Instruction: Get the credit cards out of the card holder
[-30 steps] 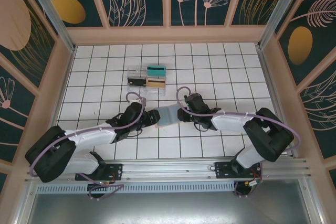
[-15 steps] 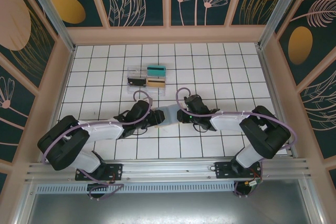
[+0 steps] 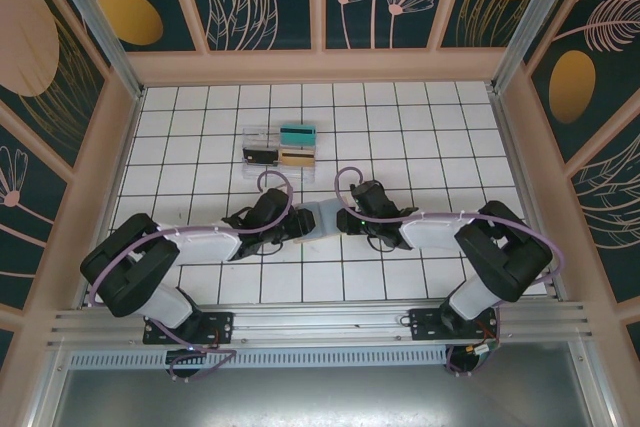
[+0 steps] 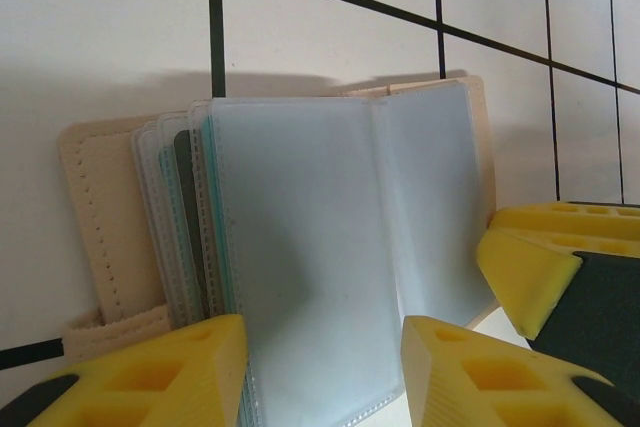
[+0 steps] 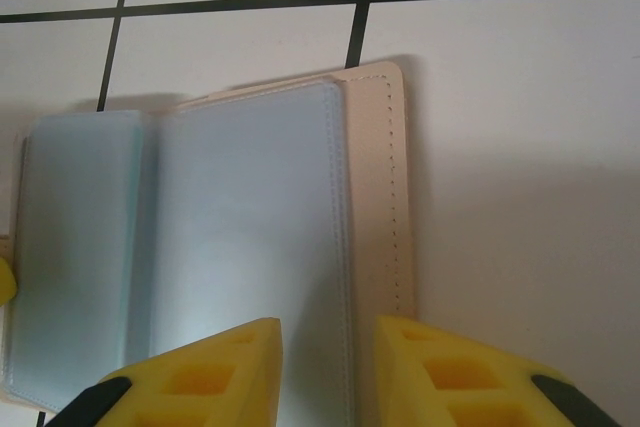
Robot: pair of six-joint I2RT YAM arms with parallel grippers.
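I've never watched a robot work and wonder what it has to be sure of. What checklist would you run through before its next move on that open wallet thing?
1. Card holder lies open and flat: ok.
2. Left end effector has its jaws apart, either side of the clear sleeves: ok.
3. Right end effector has its jaws apart at the side with the tan rim: ok.
4. A card is left inside the sleeves: cannot tell; dark and teal edges show in the stack.
5. Tray sits beyond both arms and holds a teal card, a black card and a tan card: ok.
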